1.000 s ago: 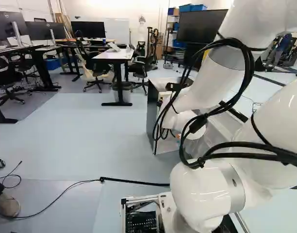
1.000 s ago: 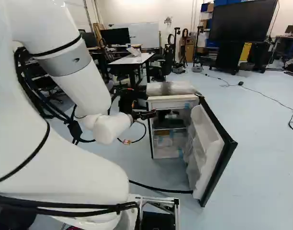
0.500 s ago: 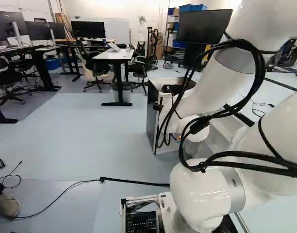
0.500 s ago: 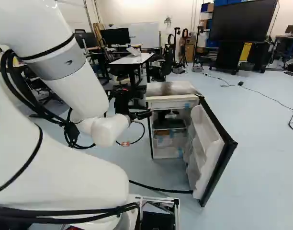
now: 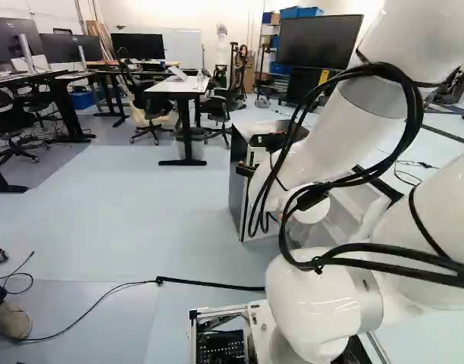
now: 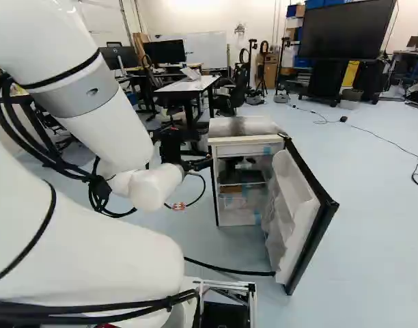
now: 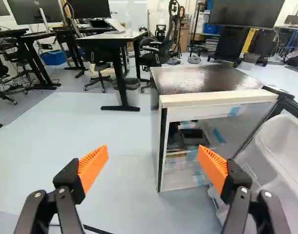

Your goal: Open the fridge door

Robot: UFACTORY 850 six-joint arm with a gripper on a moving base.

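Fridge door [image 6: 291, 198] open | jaws [image 6: 206, 164] spread | indistinct dark thing [image 7: 194, 138] inside, perhaps tray

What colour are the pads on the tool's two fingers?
Orange, showing best in the wrist view.

Fridge top [image 7: 207, 79] dark, mottled, glossy, metal-looking; door liner [image 7: 285, 141] smooth pale plastic; arm shell [image 5: 311, 292] white, smooth, glossy, with a satin grey ring [image 6: 76, 99]; orange pads [image 7: 92, 168] on the fingers [image 7: 67, 181] matt, ridged, rubbery; floor [image 7: 115, 129] smooth, soft sheen.
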